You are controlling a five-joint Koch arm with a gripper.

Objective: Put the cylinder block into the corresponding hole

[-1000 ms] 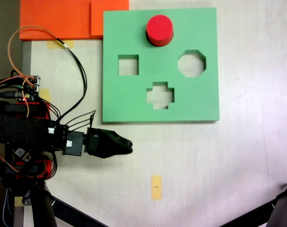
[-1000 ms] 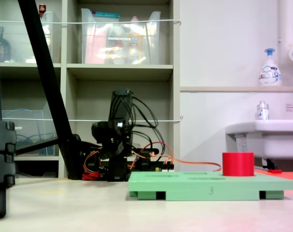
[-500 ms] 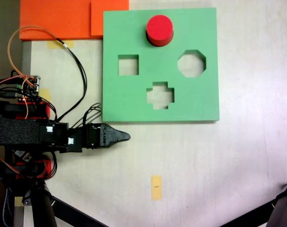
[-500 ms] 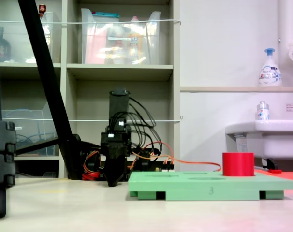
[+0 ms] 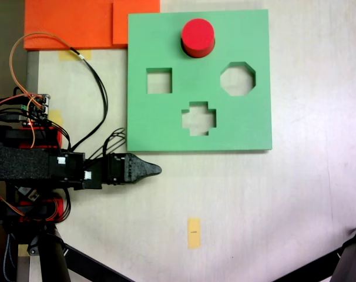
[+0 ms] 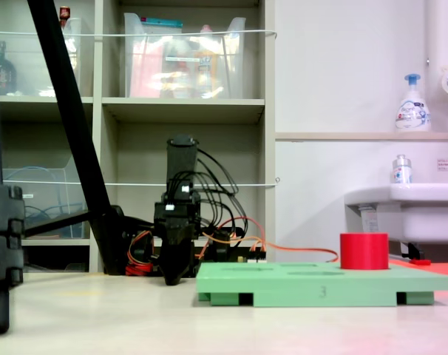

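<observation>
With the gripper [image 5: 156, 170]: tapers to a single dark point just off the lower left corner of the green foam board [image 5: 166, 123] in a fixed view, clear of the board's edge. Shows no gap between the jaws there, nor in the low fixed view [image 6: 173, 279], where it points down at the table just left of the board [image 6: 305, 287]. Reads as closed on nothing and touches neither board nor block.

Compared with a second ago: looks narrower and straighter, as if rolled at the wrist and pulled slightly closer to the board's lower edge. Matches the half-second-old pictures exactly, so appears parked, not mid-reach.

As for the cylinder block [image 5: 198, 34]: stands upright near the board's top edge, well apart from the gripper, in the same place throughout. Rises well above the board's top face in the low view [image 6: 364, 251]. Covers the spot where the corresponding hole would be, given the square cutout [image 5: 159, 81], the cross cutout [image 5: 198, 118] and the octagonal cutout [image 5: 237, 79] lying open below it. Cannot tell how deep it sits. Probably means either a finished placement or a grasp not yet begun.
</observation>
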